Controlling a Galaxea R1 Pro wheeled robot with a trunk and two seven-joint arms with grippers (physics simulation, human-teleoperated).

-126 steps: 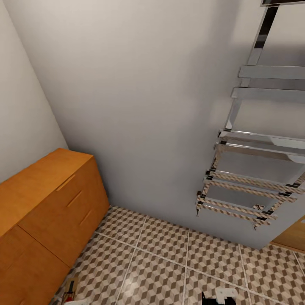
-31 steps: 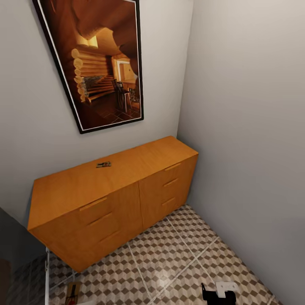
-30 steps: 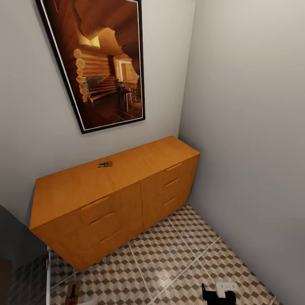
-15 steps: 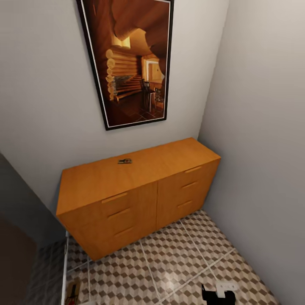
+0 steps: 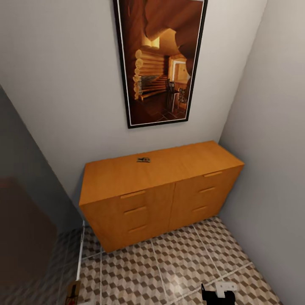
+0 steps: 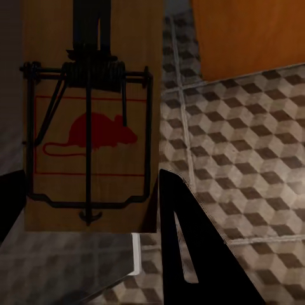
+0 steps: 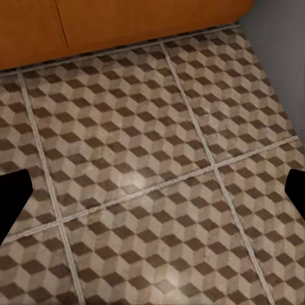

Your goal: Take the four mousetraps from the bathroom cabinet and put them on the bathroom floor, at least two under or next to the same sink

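My left gripper (image 6: 89,184) is shut on a mousetrap (image 6: 89,121), a tan board with a red mouse print and a dark wire spring. The head view shows that same mousetrap (image 5: 73,292) low at the left, above the bathroom floor (image 5: 169,267). A second mousetrap (image 5: 143,159) lies on top of the orange-brown cabinet (image 5: 161,199), near its back edge. My right gripper (image 7: 152,187) is open over cube-pattern tiles (image 7: 146,184), just in front of the cabinet's base (image 7: 127,25). The sink is out of view.
A tall framed picture (image 5: 161,63) of a log interior hangs above the cabinet. A grey wall (image 5: 275,148) closes the right side at the cabinet's end. A dark panel (image 5: 25,228) stands at the left, with a thin white strip (image 5: 80,250) at its foot.
The camera has swung left, so the cabinet and picture sit further right in the picture and the dark panel has come in at the left. The left gripper still holds its mousetrap.
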